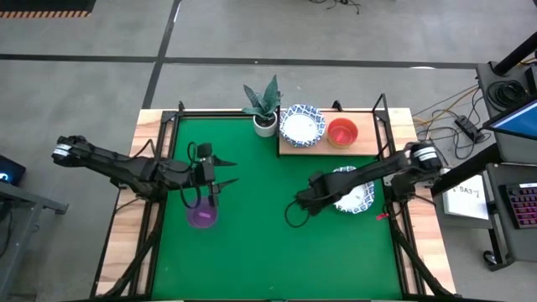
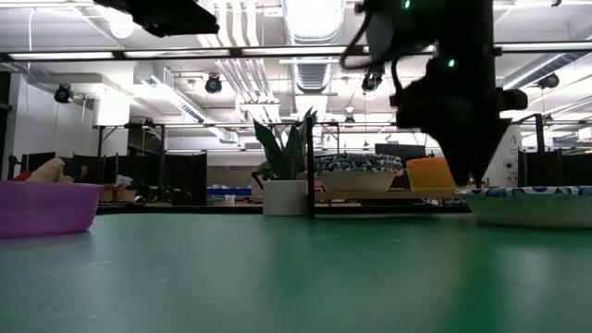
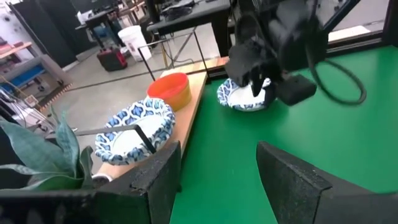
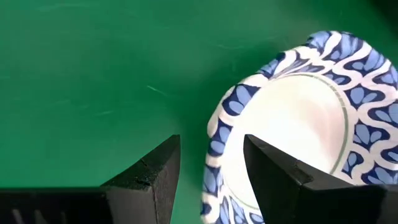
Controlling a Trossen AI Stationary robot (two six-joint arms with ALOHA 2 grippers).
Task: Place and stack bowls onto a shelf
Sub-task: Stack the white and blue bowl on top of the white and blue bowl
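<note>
From above, the shelf (image 1: pixel 329 143) lies along the far edge of the surface (image 1: pixel 268 252), toward its right corner, carrying a blue-patterned bowl (image 1: pixel 301 124) and a red bowl (image 1: pixel 342 132) side by side. A potted plant (image 1: pixel 263 107) stands just beside the shelf's left end. The right hand (image 1: pixel 300 204) sits low near the middle of the surface, at the left rim of a second patterned bowl (image 1: pixel 354 191) that lies by the right edge, partly under the arm. The left hand (image 1: pixel 220 172) hovers left of centre, fingers spread and holding nothing; the purple bowl (image 1: pixel 202 216) rests on the mat just beside it, toward the near edge.

At table height, the purple bowl (image 2: pixel 46 207) sits at the left edge, the plant (image 2: pixel 286 176) mid-distance, and the shelf bowls (image 2: pixel 359 172) to the right of it. The right arm hangs dark over the patterned bowl (image 2: pixel 532 203) at the right.

The left wrist camera shows its own fingers (image 3: pixel 297 186) wide apart and empty, with the shelf (image 3: pixel 186 115) and the right arm beyond.

The right wrist camera shows its fingers (image 4: pixel 160 171) parted, one finger above the mat outside the patterned bowl (image 4: pixel 305 124) and the other inside over its rim, not clamped.
</note>
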